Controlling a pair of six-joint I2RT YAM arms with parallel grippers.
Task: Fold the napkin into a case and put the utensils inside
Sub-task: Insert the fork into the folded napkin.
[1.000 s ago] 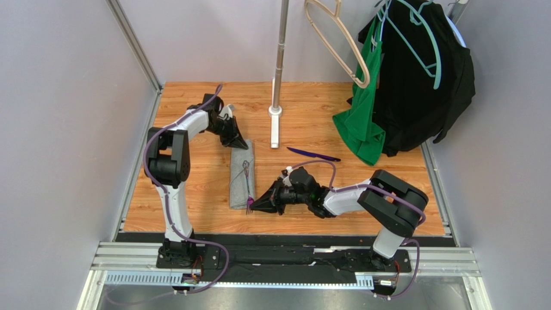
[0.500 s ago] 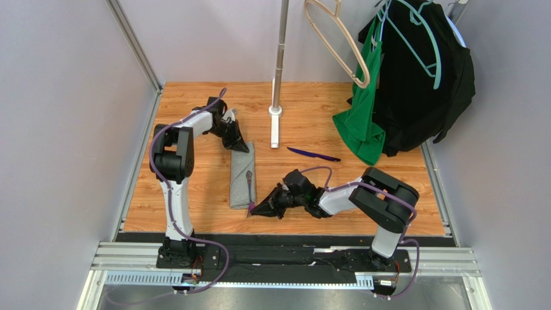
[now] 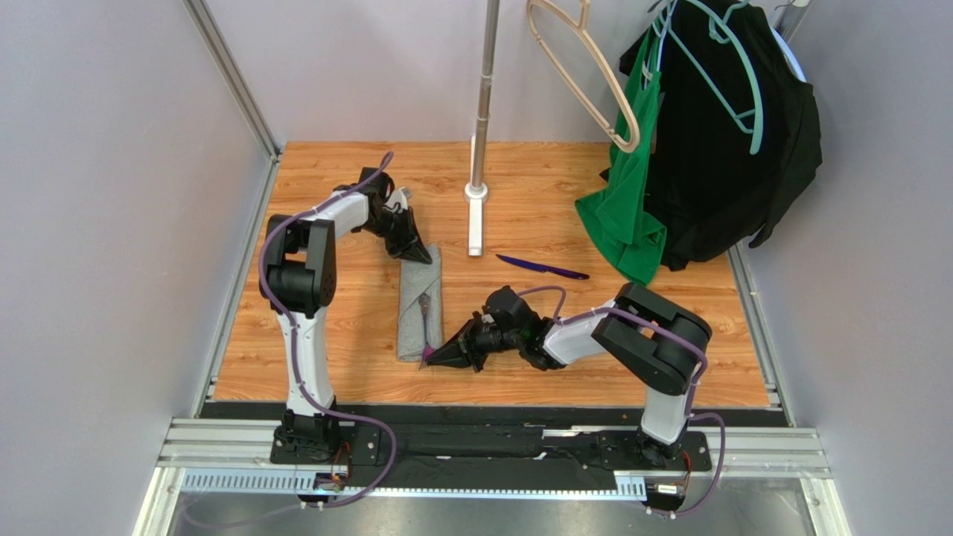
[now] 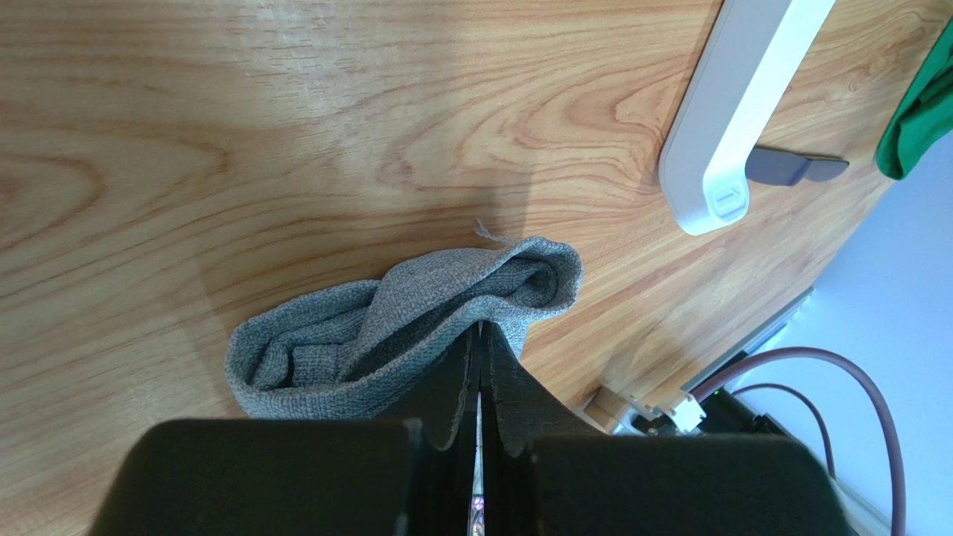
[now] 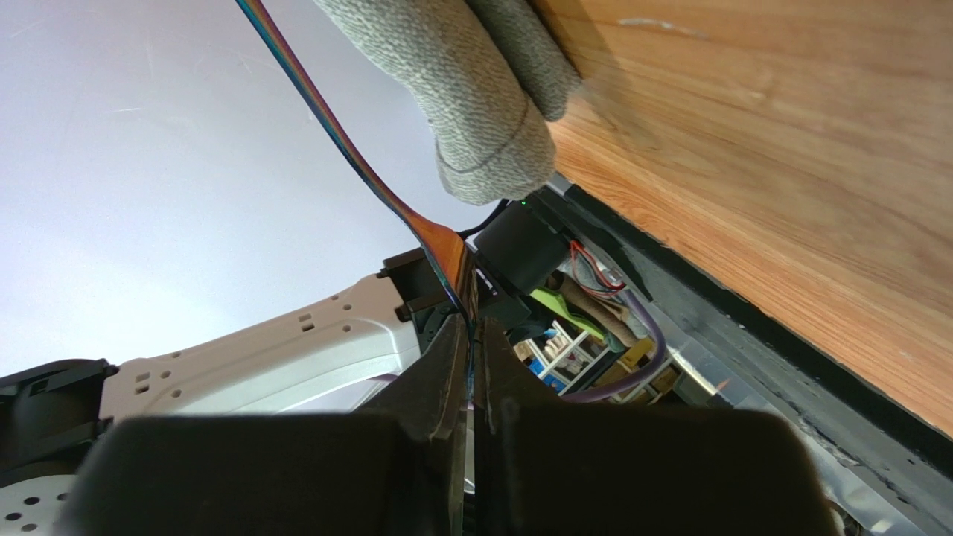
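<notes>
The napkin [image 3: 417, 307] lies on the table as a narrow layered grey case. My left gripper [image 3: 418, 254] is at its far end, shut on the upper layer of the cloth [image 4: 392, 324], which gapes open in the left wrist view. My right gripper [image 3: 434, 357] is at the near end, shut on the silvery purplish fork [image 3: 428, 329]. In the right wrist view the fork [image 5: 369, 168] runs from my gripper [image 5: 470, 324] up along the cloth's end [image 5: 481, 101]. The dark purple utensil [image 3: 541, 266] lies alone on the table to the right.
A white stand base [image 3: 475, 223] with a metal pole [image 3: 486, 78] stands behind the case; the base also shows in the left wrist view [image 4: 738, 112]. A green garment [image 3: 626, 212] and a black garment [image 3: 727, 134] hang at the back right. A wooden hanger [image 3: 587, 67] hangs nearby.
My right arm has lowered slightly, still holding the fork at the near end of the case. My left gripper has shifted slightly at the far end, still holding the cloth.
</notes>
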